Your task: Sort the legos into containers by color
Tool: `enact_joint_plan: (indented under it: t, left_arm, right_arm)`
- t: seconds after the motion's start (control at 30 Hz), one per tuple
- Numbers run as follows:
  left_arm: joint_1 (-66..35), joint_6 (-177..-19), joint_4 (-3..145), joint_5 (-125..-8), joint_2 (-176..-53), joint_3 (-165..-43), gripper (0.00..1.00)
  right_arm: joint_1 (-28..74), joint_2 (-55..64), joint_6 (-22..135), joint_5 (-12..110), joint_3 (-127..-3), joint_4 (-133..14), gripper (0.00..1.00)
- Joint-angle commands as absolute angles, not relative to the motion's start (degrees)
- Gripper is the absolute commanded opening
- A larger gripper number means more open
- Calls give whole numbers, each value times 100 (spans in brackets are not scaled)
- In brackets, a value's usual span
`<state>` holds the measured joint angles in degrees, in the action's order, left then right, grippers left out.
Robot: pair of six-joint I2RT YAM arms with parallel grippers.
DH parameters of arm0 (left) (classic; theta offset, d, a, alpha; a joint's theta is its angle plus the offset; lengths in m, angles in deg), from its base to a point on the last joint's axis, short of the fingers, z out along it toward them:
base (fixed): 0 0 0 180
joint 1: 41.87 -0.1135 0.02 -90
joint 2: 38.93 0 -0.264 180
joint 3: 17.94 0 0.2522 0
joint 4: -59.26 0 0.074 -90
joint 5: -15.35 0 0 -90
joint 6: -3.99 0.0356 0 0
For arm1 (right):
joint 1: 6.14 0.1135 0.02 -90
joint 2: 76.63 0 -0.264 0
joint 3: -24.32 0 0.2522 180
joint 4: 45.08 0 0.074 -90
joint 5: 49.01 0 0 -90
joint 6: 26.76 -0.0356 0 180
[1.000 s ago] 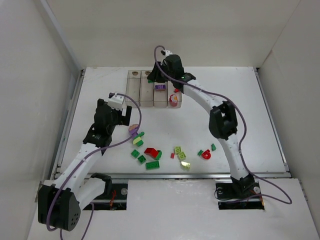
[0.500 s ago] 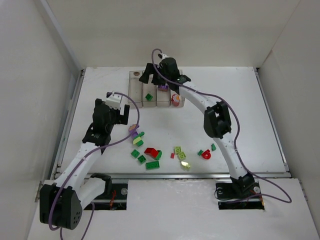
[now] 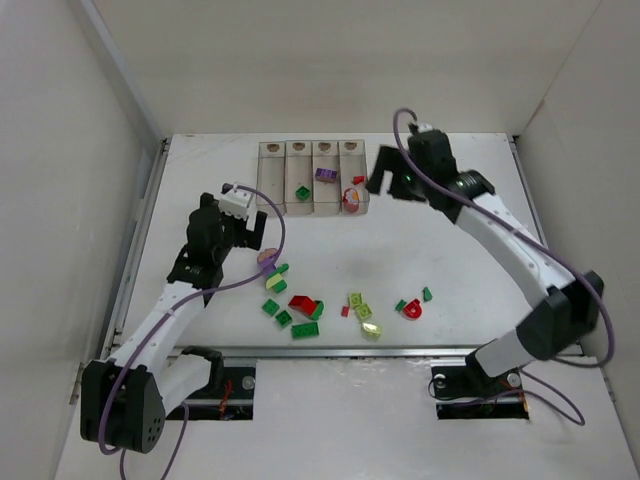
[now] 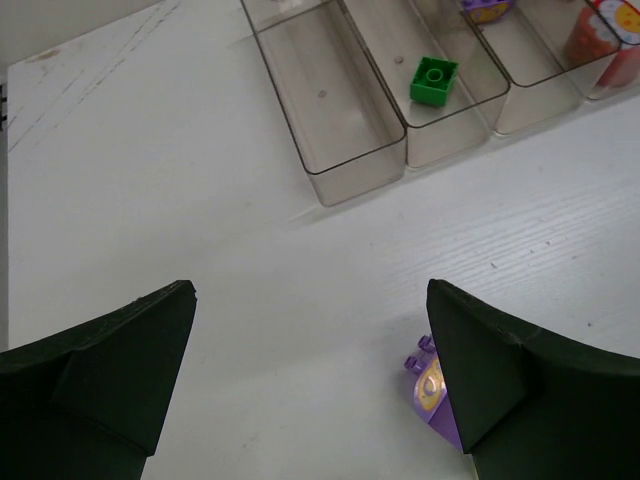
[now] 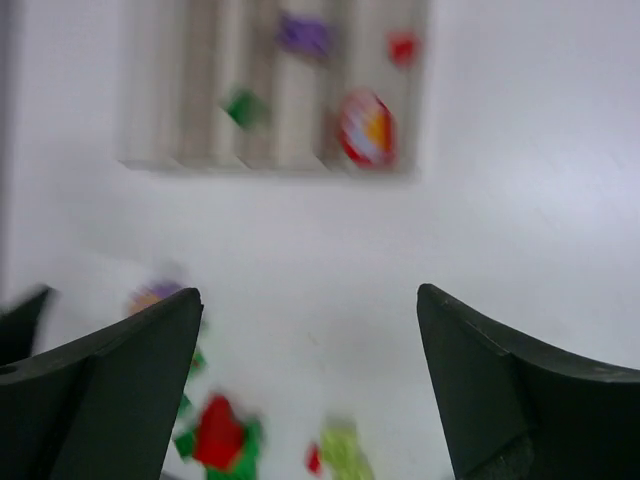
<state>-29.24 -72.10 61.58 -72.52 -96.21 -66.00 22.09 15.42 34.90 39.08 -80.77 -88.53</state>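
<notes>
Beside spread left gripper (image 4: pixel 310 335), purple lego (image 4: pixel 426 384) is judged light, rigid, to be pinched across flat sides; right gripper (image 5: pixel 310 335) spread too.

From above and behind the near edge: down onto the whole worktop (image 3: pixel 450 250). From each wrist: nearer, angled down toward the far edge, sharing the containers (image 4: pixel 335 110) with the top view.

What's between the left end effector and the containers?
Only bare table, seen in the left wrist view, separates the left end effector from the containers; a purple lego lies off to the side.
</notes>
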Motion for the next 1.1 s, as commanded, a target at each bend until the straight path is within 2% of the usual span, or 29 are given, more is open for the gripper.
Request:
enact_joint_plan:
  t: [0.0,0.07,0.2,0.3,0.47,0.9,1.0,1.03,1.07]
  left_arm:
    - [-2947,-6854,5624,-6544,-9571,-6431,100]
    - [-2947,-6852,5624,-6358,-9764,-6430,100]
    - [-2947,-6721,5501,-6218,-10019,-6430,99]
    - [-2947,-6580,5430,-6217,-10142,-6430,97]
    - [-2895,-6579,5378,-6217,-10142,-6483,97]
    - [-2895,-6755,5562,-6410,-9975,-6430,100]
    - [-2895,-6755,5562,-6463,-9975,-6430,100]
    - [-2895,-6755,5562,-6463,-9975,-6430,100]
    - [-2895,-6755,5562,-6515,-9975,-6430,100]
  right_arm:
    - [2068,786,3100,3115,-6463,-10629,92]
    - [1796,32,2705,3308,-5452,-10692,81]
    - [1505,-464,2457,3493,-4614,-11016,67]
    - [1505,-465,2395,3563,-4307,-11017,63]
    - [1452,-123,2343,3555,-3841,-10780,62]
    - [1004,818,2403,3660,-3480,-9805,54]
    - [1004,889,2456,3660,-3480,-9804,49]
    - [1004,889,2456,3660,-3480,-9804,41]
    - [1004,828,2456,3660,-3480,-9804,41]
